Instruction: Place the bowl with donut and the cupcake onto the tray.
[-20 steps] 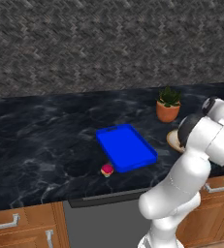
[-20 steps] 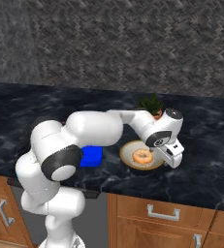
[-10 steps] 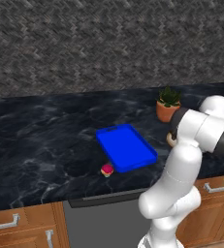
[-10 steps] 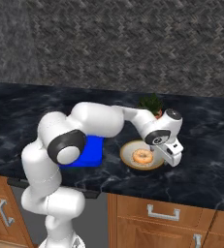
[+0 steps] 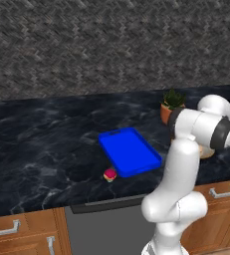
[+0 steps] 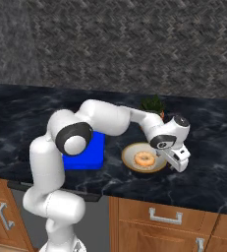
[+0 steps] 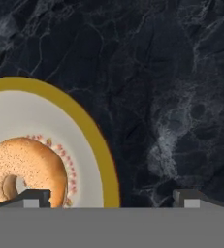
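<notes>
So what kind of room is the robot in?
It looks like a kitchen, a computer-drawn one. There is a dark marble counter over wooden drawers with handles, a potted plant, and a donut in a bowl.

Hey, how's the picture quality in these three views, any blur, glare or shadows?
Left base view: soft and low in detail, the cupcake a small smudge, the tray evenly lit without glare. Right base view: equally soft; the bowl casts only a faint shadow. Hand view: sharpest, the donut cropped at the left edge.
</notes>
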